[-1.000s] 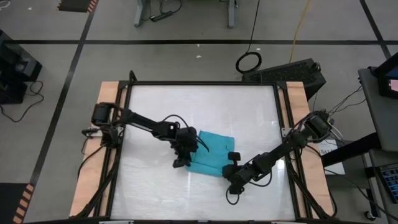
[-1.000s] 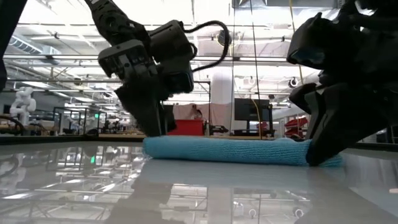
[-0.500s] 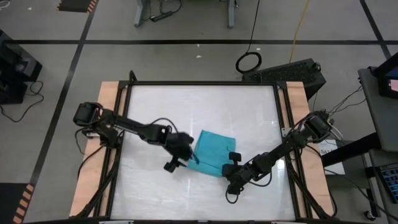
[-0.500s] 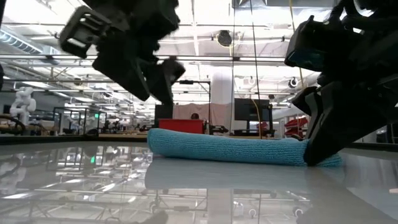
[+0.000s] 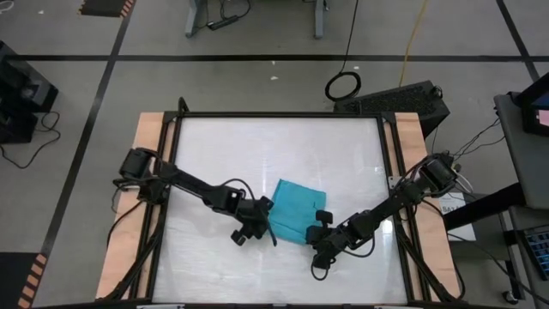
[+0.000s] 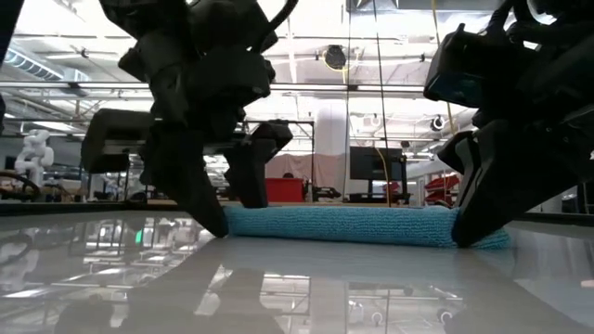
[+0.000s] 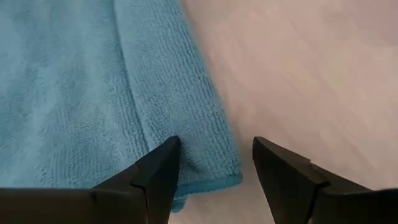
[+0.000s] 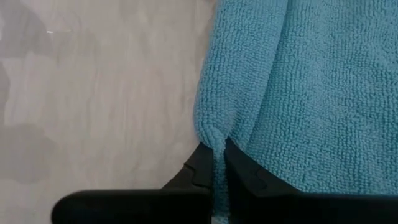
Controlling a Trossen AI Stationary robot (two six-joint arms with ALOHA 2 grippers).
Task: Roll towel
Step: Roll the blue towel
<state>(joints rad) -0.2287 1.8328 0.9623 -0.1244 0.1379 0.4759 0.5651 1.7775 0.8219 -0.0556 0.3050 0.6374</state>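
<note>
Because the towel (image 5: 293, 208) is thin, soft and limp, lying folded at lower centre of the high view, take it at corners. The right gripper (image 8: 219, 163) is clamped on one corner; the left gripper (image 7: 214, 163), fingers apart and empty, straddles the opposite corner.

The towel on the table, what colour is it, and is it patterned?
The towel is plain teal-blue with no pattern; the right wrist view shows it best.
</note>
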